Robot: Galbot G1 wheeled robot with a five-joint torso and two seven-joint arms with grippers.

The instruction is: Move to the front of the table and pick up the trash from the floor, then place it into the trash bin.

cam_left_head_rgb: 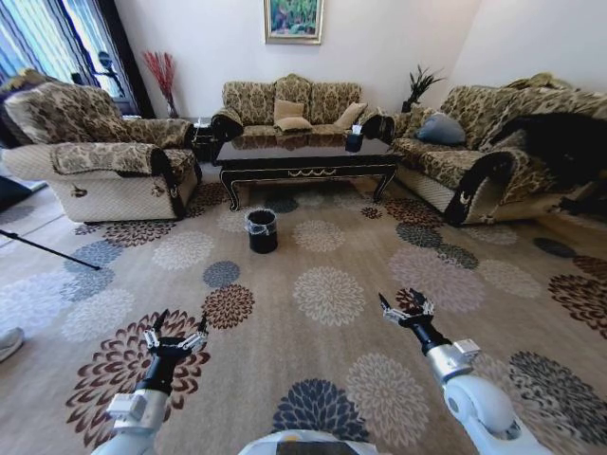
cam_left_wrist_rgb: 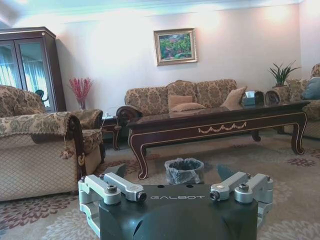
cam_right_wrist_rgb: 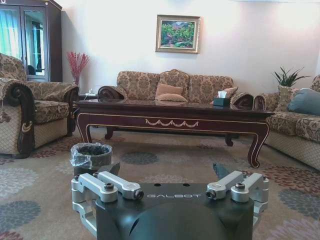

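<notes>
Both end effectors, left [cam_left_head_rgb: 176, 327] & right [cam_left_head_rgb: 406, 307], spread, empty, over floor [cam_left_head_rgb: 322, 284] (open carpet); trash bin [cam_left_head_rgb: 262, 230] near table [cam_left_head_rgb: 308, 161] front edge.

Bright even daylight, glare on wall [cam_left_wrist_rgb: 240, 45], fisheye-curved edges.

Home living room: patterned sofas [cam_left_head_rgb: 289, 102], coffee table [cam_left_head_rgb: 308, 156], framed painting [cam_left_head_rgb: 293, 20].

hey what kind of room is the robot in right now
Most likely a home living room: patterned sofas and an armchair ring a dark wooden coffee table on flowered carpet, with a framed painting above.
</notes>
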